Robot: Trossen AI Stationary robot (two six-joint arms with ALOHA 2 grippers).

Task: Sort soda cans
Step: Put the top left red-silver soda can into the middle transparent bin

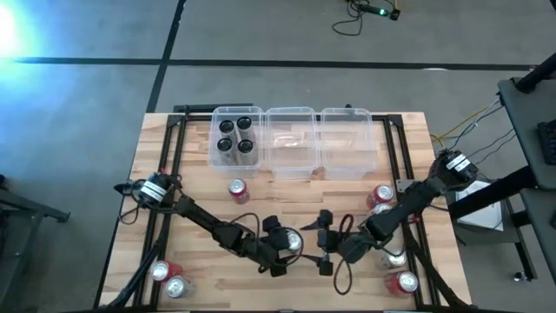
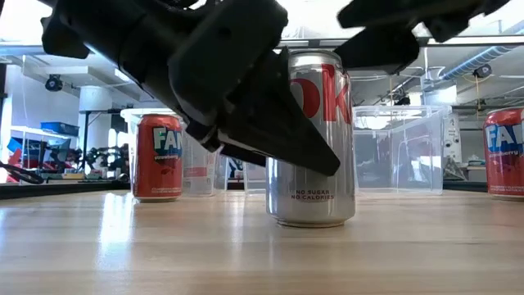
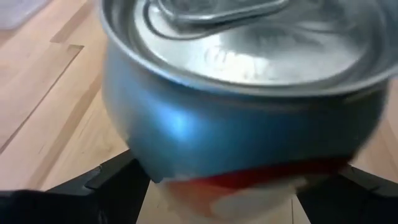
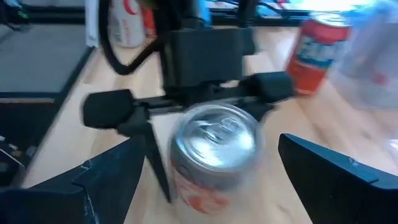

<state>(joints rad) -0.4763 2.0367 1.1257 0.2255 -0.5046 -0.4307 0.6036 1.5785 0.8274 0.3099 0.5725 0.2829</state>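
Silver can (image 1: 293,243) upright between left gripper's (image 1: 284,248) open jaws

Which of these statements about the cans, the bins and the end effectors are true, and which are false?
1. The left bin holds four black cans. True.
2. The middle bin is full of red cans. False: no can shows in it.
3. The left end effector is around a silver can that stands on the table. True.
4. The right end effector grips a red can. False: it is open, with the silver can between its jaws.
5. The silver can lies on its side. False: it stands upright in the low view.
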